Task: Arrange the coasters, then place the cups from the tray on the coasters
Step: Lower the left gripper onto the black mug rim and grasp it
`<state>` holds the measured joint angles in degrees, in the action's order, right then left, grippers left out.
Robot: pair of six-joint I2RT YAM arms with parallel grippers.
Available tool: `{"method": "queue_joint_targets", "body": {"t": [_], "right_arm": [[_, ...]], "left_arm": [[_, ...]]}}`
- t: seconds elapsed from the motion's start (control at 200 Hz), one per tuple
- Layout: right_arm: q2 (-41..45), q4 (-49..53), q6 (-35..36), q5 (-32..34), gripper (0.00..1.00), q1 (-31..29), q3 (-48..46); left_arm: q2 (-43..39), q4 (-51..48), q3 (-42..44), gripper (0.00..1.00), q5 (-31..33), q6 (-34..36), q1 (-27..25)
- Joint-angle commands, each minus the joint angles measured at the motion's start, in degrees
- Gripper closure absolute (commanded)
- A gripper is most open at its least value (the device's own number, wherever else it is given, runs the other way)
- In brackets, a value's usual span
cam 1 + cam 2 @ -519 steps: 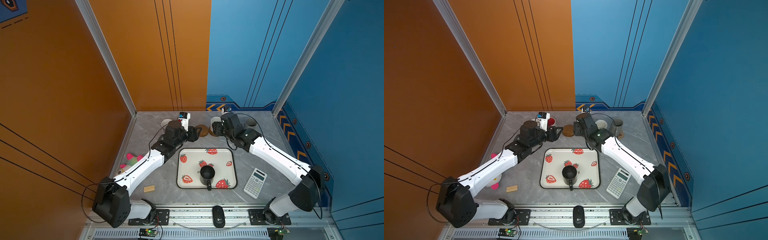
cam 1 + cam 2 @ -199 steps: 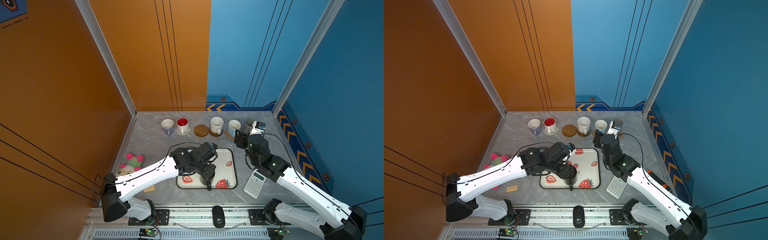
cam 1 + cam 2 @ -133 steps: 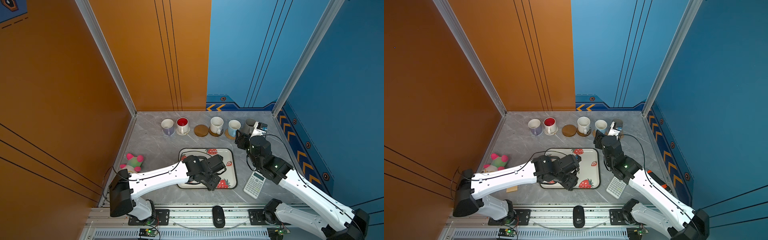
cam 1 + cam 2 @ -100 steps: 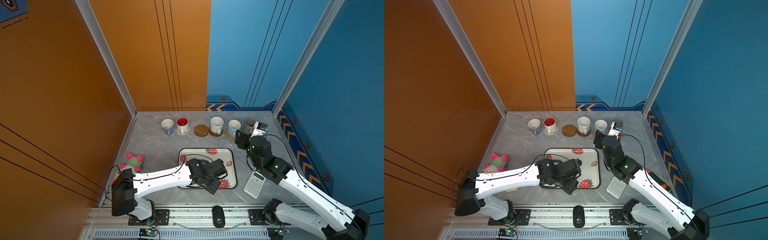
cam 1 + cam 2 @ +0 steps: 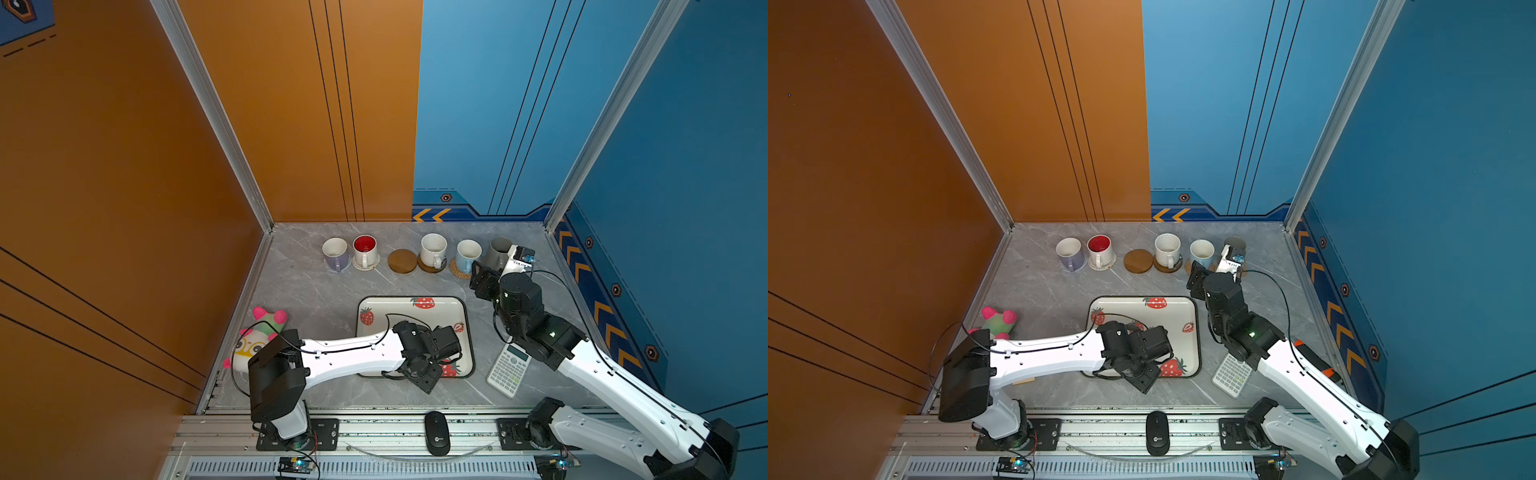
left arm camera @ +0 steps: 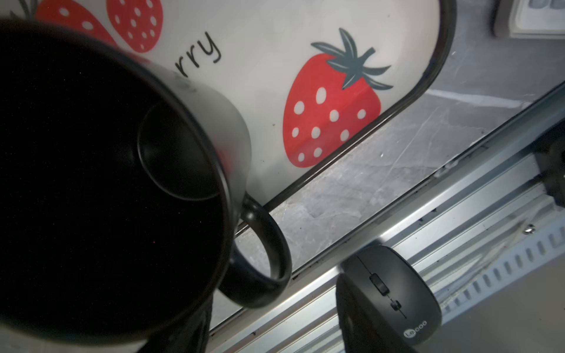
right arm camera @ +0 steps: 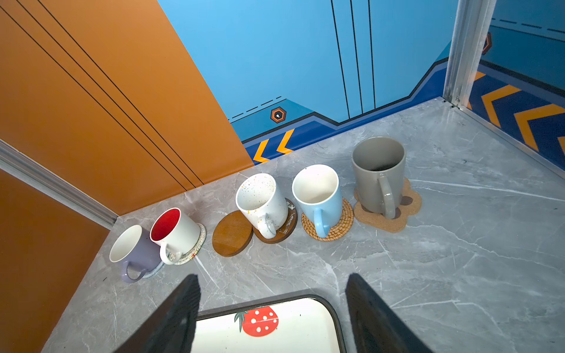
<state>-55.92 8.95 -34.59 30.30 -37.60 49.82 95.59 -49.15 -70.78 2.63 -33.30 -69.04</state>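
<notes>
Since black cup (image 6: 91,183) sits right under left fingers (image 5: 426,380) (grasp unclear), left arm's nearer. Right fingers (image 7: 183,305) spread, empty

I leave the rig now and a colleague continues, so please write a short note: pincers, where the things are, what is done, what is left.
Left pincer: at the black cup on the tray; whether it grips is not clear.
Right pincer: open, empty, in front of the cup row.
Done: six coasters in a back row; lavender cup, red-inside cup, speckled cup, light blue cup and grey cup stand on five.
To do: black cup onto the free wooden coaster.
</notes>
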Motion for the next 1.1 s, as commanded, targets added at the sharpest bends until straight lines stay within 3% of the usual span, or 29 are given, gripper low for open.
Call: {"method": "queue_joint_targets", "body": {"t": [0.0, 0.381, 0.666, 1.047, 1.097], "right_arm": [[0.8, 0.4, -0.3, 1.5, 0.26, -0.4, -0.5], [0.2, 0.2, -0.1, 1.2, 0.25, 0.0, -0.5], [0.3, 0.3, -0.2, 1.1, 0.25, 0.0, -0.7], [0.4, 0.0, -0.4, 1.1, 0.25, 0.0, -0.9], [0.4, 0.0, -0.3, 1.1, 0.25, 0.0, -0.8]], "left_arm": [[0.9, -0.9, -0.5, 0.35, 2.2, 0.7, 1.0], [1.8, -0.8, 0.8, 0.54, 5.5, 0.1, 3.4], [2.8, 2.0, 2.4, 0.61, 5.5, 0.0, 5.0], [0.8, 3.1, 3.6, 1.00, 6.6, -0.5, 5.8], [-0.1, 3.0, 3.8, 1.00, 7.1, -0.6, 6.0]]}}
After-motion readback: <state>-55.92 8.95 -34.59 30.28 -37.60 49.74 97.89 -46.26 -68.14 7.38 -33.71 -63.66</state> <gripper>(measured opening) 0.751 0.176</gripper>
